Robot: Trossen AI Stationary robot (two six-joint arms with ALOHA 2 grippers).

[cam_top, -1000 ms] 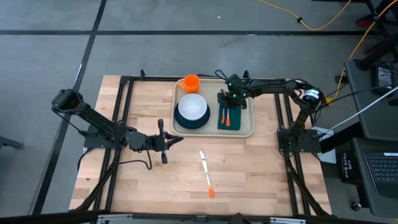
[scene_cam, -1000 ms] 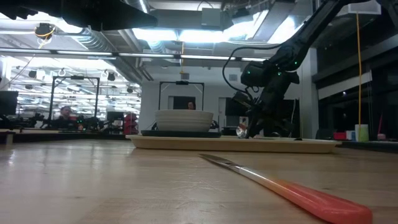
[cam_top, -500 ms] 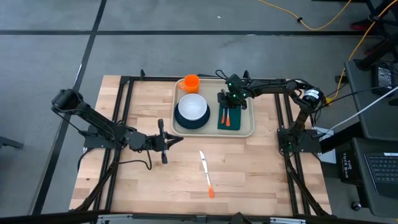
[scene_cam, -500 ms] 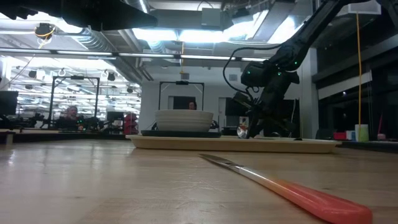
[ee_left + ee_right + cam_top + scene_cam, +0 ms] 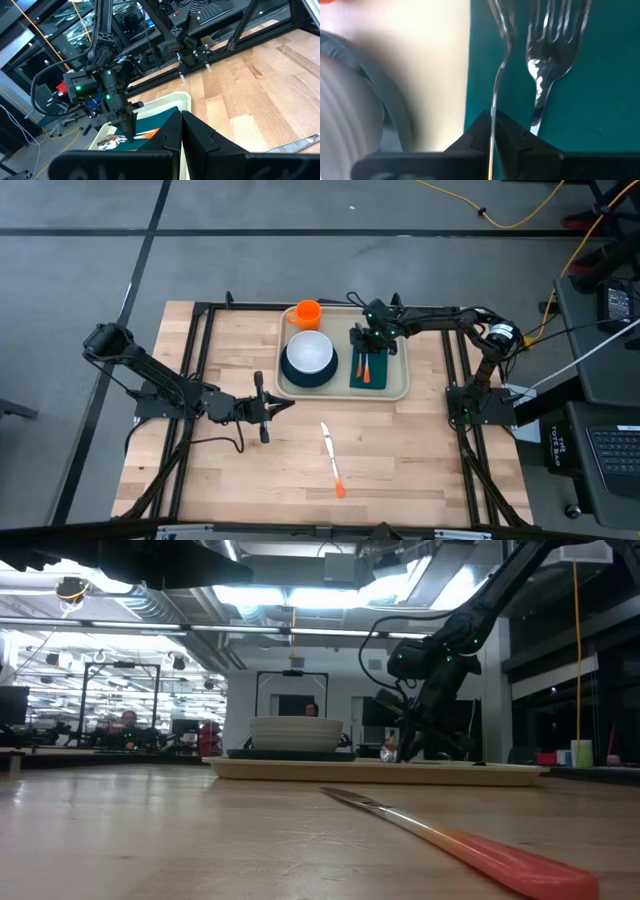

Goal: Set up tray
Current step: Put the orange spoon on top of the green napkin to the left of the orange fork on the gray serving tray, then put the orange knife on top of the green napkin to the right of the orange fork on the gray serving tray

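The beige tray (image 5: 396, 386) lies at the table's far middle. It carries an orange cup (image 5: 307, 312), a white bowl (image 5: 310, 352) on a dark teal plate (image 5: 291, 376), and a green napkin (image 5: 381, 360). A spoon (image 5: 495, 95) and a fork (image 5: 555, 60) with orange handles lie side by side on the napkin. My right gripper (image 5: 362, 340) stands over the napkin's far end, shut on the spoon. An orange-handled knife (image 5: 331, 460) lies flat on the wood nearer the front. My left gripper (image 5: 283, 407) waits shut, left of the knife. My right gripper (image 5: 494, 134) pinches the spoon's thin metal stem (image 5: 493, 112) between its two fingers, coming from above and pointing down. The stem runs out forward between the fingers, with the bowl end by the napkin's edge. Whether the spoon rests on the napkin or hangs just above it, I cannot tell.
The knife (image 5: 450, 835) lies slantwise on bare wood between the tray (image 5: 400, 771) and the near edge. A black frame runs along the table's sides. The bowl (image 5: 295, 732) stands just left of my right gripper (image 5: 410, 745). People show far off in the room behind.
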